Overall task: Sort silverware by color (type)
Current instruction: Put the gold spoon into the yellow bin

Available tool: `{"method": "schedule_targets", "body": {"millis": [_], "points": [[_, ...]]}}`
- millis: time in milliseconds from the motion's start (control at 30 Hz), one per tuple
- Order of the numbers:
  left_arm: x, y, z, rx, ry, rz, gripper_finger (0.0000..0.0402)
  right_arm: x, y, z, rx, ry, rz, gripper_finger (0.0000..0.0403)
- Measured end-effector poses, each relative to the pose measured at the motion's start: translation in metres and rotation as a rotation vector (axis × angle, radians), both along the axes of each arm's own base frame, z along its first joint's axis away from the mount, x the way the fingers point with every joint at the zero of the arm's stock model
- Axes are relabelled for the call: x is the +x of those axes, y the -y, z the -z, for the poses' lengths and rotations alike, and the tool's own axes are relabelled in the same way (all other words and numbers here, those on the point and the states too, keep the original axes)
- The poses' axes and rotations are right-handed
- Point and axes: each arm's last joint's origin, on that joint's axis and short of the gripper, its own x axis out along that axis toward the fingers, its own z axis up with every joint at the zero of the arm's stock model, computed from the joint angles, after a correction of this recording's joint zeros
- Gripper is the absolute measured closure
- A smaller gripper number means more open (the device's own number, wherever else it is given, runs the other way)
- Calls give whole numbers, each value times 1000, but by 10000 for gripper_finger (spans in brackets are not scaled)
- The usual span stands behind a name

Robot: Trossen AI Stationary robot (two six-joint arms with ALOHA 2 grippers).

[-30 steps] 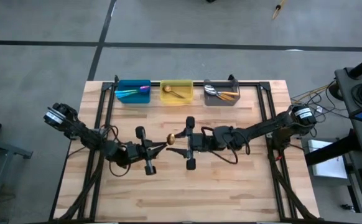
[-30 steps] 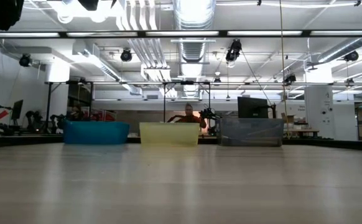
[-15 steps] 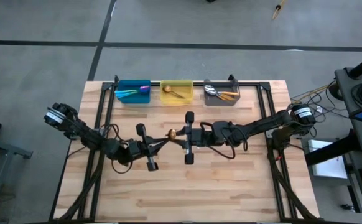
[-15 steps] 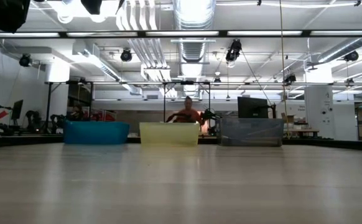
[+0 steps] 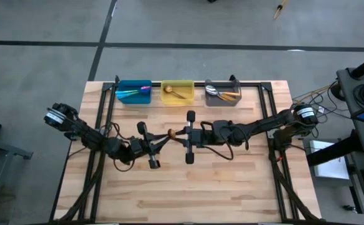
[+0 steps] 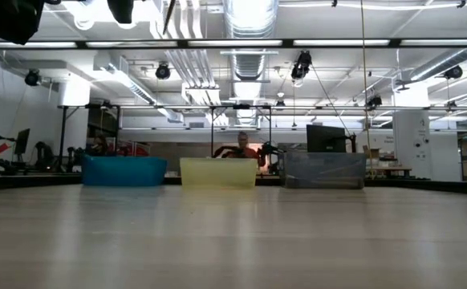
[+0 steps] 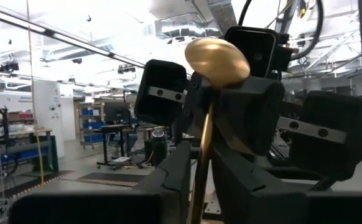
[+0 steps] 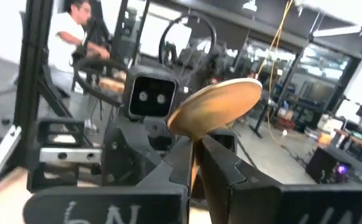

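The left pincer [image 5: 159, 142] and the right pincer [image 5: 179, 134] meet over the middle of the counter [image 5: 219, 187], both pinching one gold spoon [image 5: 171, 134] between them. Its round bowl sticks up past each pincer's fingers. Far back sit the blue bin [image 5: 133, 92], yellow bin [image 5: 177, 92] and gray bin [image 5: 222, 94], each with spoons inside.

Crowded at frame centre in the high view: left gripper [image 5: 156, 143] and right gripper [image 5: 177, 133] face each other fingertip to fingertip, a gold spoon [image 5: 171, 133] between them. Blue bin [image 5: 133, 92], yellow bin [image 5: 177, 91] and gray bin [image 5: 222, 92] line the upper table [image 5: 188, 190] edge. Bare wood across the lower half.
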Motion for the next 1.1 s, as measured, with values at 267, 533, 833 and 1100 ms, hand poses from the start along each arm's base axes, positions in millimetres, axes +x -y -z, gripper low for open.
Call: {"method": "schedule_targets", "body": {"millis": [267,533,833,1100], "points": [[4,-15,-2,27,-28,-70,272,9,22,-31,-55,-172,62,391],[4,-39,-6,9,-80,-304,227,8,63,-68,-95,-320,165,391],[6,-69,-12,25,-67,-387,242,4,133,-85,-108,-396,312,391],[10,-102,-20,102,-220,-376,284,36,214,-60,-86,-483,387,391]]}}
